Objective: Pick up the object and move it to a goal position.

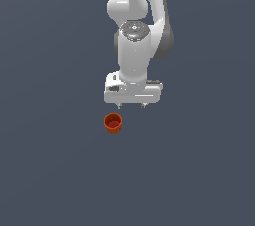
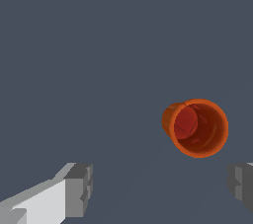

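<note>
The object is a small orange-red tapered cup [image 1: 112, 123] with a thicker rim. It stands upright, mouth up, on the dark grey floor, just in front of the arm. In the wrist view the cup [image 2: 196, 128] shows from above with its hollow inside visible. My gripper [image 1: 131, 105] hangs above and behind the cup, a little toward the exterior view's right. Its fingers [image 2: 79, 188] are spread wide apart and hold nothing. The cup lies outside the gap between them, apart from both fingers.
The white arm [image 1: 134, 36] rises behind the gripper. The flat dark grey floor [image 1: 55, 170] spreads around the cup, with no other object in view.
</note>
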